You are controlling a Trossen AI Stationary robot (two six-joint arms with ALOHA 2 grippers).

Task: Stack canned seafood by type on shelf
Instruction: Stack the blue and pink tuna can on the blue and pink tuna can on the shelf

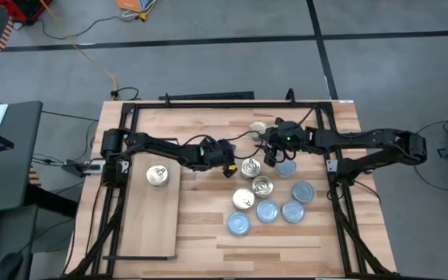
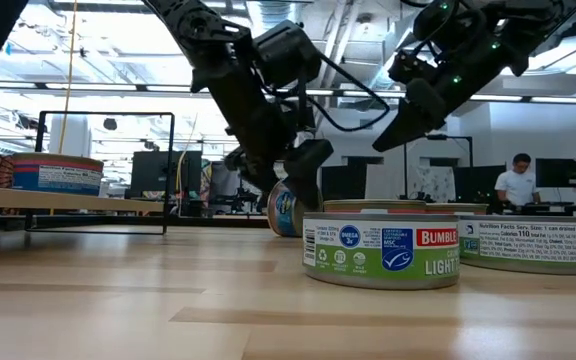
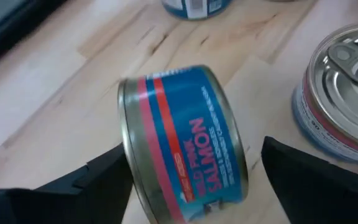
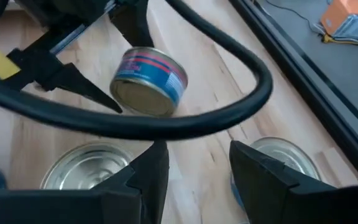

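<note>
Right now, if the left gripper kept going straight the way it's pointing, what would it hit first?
Probably the tipped blue salmon can: it lies on its side between the open fingers of the left gripper, right ahead. How far ahead is hard to judge.

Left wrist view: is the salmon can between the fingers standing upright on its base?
No: the salmon can lies tipped on its side, label facing up.

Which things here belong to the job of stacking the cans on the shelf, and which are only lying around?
Belonging to the job:
- salmon can tipped on its side between the open left tool
- loose cans on the table
- gold-topped can already on the shelf
- right tool, above the cans

Only lying around:
- orange object on the floor
- person in the room behind
</note>
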